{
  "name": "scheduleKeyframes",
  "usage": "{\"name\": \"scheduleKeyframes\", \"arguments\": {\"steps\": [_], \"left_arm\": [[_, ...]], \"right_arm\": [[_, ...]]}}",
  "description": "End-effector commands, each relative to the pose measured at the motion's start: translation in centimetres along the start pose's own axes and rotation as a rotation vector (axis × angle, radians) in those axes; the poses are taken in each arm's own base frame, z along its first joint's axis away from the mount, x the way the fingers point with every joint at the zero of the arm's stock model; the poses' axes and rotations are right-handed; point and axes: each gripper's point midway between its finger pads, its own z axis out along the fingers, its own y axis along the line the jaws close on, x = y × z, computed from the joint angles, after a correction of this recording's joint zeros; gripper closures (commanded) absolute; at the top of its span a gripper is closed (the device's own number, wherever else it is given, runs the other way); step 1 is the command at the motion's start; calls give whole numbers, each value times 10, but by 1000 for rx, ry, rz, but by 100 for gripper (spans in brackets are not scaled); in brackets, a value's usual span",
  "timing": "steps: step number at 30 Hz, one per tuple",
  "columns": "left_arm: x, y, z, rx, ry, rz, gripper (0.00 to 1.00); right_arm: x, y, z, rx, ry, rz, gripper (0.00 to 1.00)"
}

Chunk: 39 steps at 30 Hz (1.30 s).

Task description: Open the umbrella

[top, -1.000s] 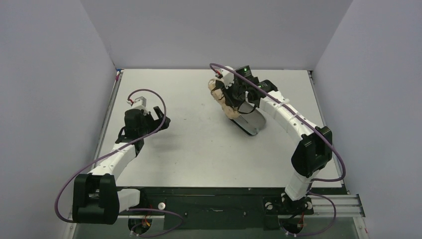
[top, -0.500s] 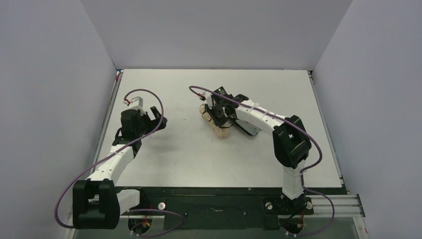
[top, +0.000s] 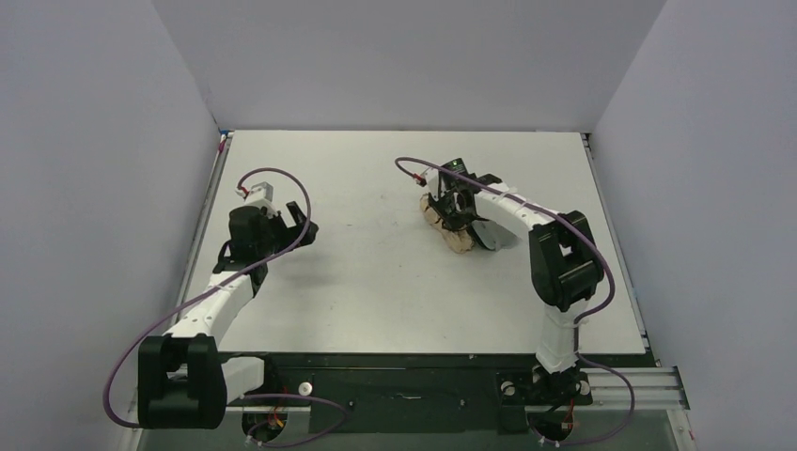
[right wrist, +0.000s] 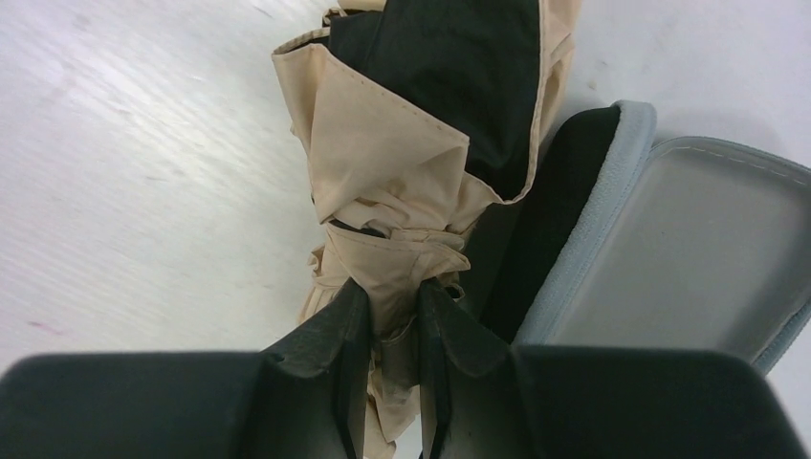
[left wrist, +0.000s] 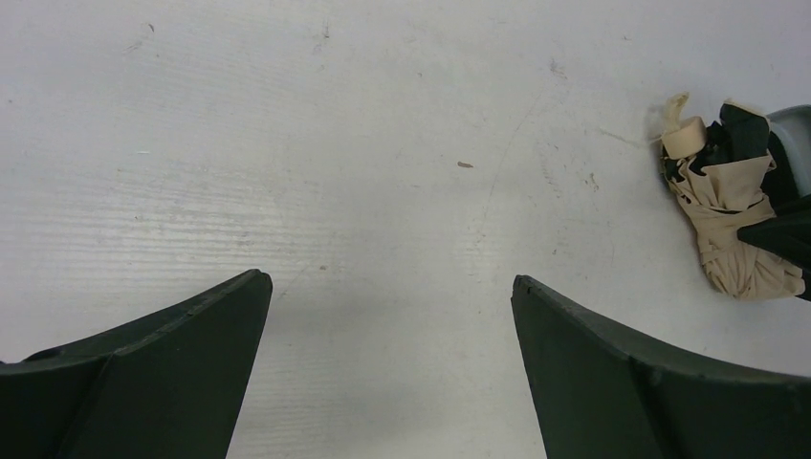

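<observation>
The umbrella (top: 451, 230) is folded, a wrinkled tan bundle with black underside showing, lying on the table right of centre. My right gripper (top: 458, 209) is shut on its tan fabric; in the right wrist view the fingers (right wrist: 349, 320) pinch a fold of the umbrella (right wrist: 402, 182). The umbrella also shows at the right edge of the left wrist view (left wrist: 732, 215), with its small tan handle (left wrist: 683, 137) at the top. My left gripper (top: 303, 224) is open and empty over bare table at the left, far from the umbrella. The shaft is hidden.
An open grey case (right wrist: 669, 249) with a black lining lies right beside the umbrella, touching it; it also shows in the top view (top: 491, 232). Grey walls enclose the table on three sides. The right arm's purple cable arches over the umbrella.
My right gripper swung the umbrella down and left, then back right, and it now lies low on the table by the case. The left arm has barely moved.
</observation>
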Motion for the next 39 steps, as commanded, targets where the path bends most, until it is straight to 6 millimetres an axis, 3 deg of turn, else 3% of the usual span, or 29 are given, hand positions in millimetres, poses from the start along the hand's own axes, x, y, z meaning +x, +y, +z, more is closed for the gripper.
{"name": "scheduleKeyframes", "arguments": {"steps": [1,6,12,18,24,30,39], "left_arm": [[-27,-12,3,50,-70,31,3],[-29,-14,6,61,-69,39,3],[-31,-17,9,71,-51,65,3],[-33,-19,12,83,-24,95,3],[-38,-40,9,188,28,154,3],[-46,-75,-6,373,38,215,3],[-61,-164,-49,736,81,138,3]], "right_arm": [[25,-45,-13,59,48,-100,100],[52,-87,-16,99,119,-88,100],[79,-124,-19,128,177,-8,100],[77,-129,-30,78,138,3,100],[30,-100,-54,-54,-47,40,100],[-29,-54,-98,-211,-277,12,100],[-115,19,-188,-380,-660,-2,100]]}}
